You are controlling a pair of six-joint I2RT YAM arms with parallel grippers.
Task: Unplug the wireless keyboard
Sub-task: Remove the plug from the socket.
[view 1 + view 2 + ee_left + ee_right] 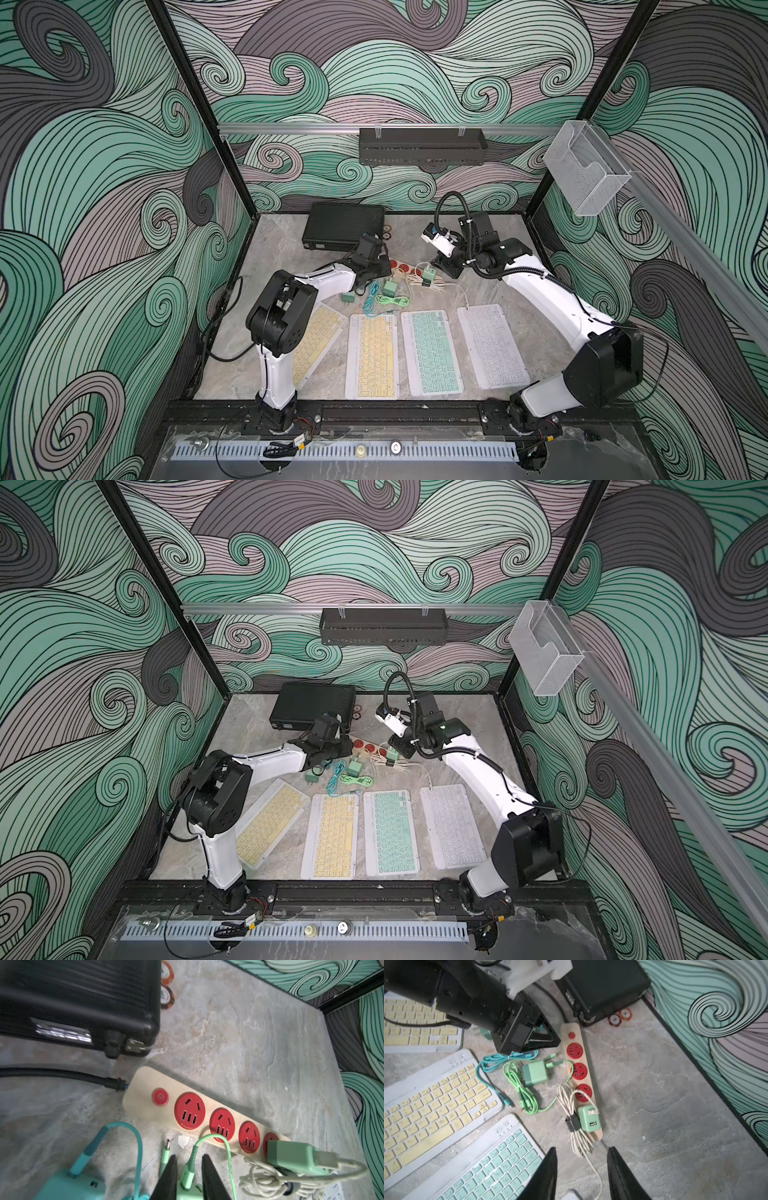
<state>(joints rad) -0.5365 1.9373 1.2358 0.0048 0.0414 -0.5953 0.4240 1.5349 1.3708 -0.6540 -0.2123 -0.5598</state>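
Observation:
The white wireless keyboard (492, 345) lies rightmost of the keyboards. Its cream cable (593, 1169) runs in a bundled coil to a green charger (589, 1119) plugged into the end socket of the beige power strip (576, 1028) with red sockets. My right gripper (582, 1149) hangs open well above the table, with the cream cable showing between its fingers near the keyboard's corner (571, 1194). My left gripper (189, 1158) hovers narrowly open over a loose green charger (536, 1073); that charger's green plug (187, 1176) shows between the fingers, with a gap on each side.
Two yellow keyboards (374, 357) and a mint one (432, 351) lie left of the white one. Teal (488, 1064) and green (519, 1084) cables and a teal charger (68, 1186) lie by the strip. A black box (343, 226) and poker chips (387, 232) sit behind it.

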